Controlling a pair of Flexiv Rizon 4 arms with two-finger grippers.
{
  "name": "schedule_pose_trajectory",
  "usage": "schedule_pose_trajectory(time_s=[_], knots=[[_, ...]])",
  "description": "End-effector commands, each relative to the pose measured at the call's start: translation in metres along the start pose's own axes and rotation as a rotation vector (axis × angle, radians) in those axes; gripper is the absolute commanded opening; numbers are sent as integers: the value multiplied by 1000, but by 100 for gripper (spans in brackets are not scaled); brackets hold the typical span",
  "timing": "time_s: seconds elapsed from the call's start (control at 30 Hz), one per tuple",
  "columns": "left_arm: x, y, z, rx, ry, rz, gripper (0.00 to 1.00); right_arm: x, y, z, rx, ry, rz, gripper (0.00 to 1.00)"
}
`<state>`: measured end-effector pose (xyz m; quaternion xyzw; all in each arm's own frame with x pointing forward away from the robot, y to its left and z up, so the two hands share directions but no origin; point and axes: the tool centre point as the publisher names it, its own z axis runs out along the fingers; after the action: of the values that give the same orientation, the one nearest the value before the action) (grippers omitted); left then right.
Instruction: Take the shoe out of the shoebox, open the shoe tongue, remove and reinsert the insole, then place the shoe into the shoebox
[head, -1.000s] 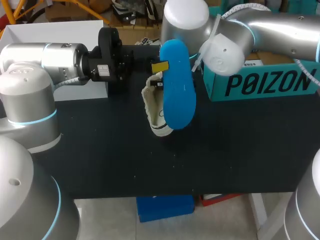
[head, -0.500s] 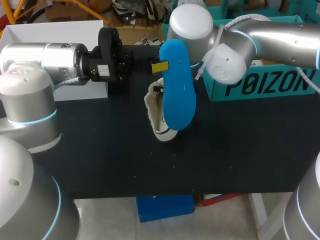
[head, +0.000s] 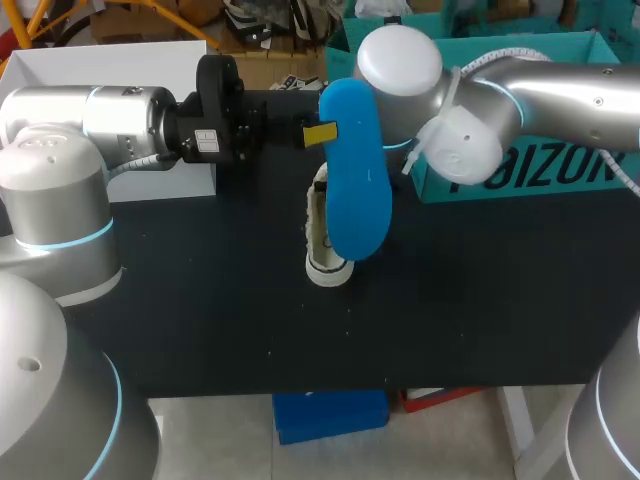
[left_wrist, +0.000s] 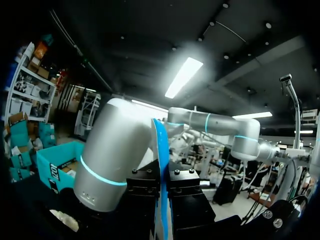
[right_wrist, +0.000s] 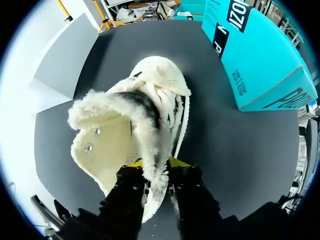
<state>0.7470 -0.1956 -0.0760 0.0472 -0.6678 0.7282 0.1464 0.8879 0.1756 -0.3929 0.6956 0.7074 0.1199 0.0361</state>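
Table (head: 200, 320) open around shoe (head: 325, 268), insole (head: 355, 170) above, shoebox (head: 560, 178) seemingly near

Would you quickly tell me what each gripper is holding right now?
Left gripper: shut on the blue insole.
Right gripper: opening to let go of the shoe, at its fleecy collar.

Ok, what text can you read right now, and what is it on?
Teal shoebox: large dark lettering, partly hidden by the right arm, not readable whole; smaller print lines beside it too blurred.
White sticker on the left arm: too small to read.
Blue insole, fleece-lined shoe: no text visible.
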Motion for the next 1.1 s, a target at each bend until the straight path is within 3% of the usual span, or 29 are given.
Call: schedule_pose_trajectory(time_s=[0.03,0.53,0.83,1.1], knots=[[0,1,2,1,-5,2,0,-7,-1,-5,-7,5,-1,100],[0,1,2,1,-5,2,0,-35,-3,-41,-48,88,39,100],[0,1,2,1,-5,2,0,-52,-5,-71,-78,371,29,100],[0,1,2,1,-5,2,0,-51,1,-89,-83,550,34,100]])
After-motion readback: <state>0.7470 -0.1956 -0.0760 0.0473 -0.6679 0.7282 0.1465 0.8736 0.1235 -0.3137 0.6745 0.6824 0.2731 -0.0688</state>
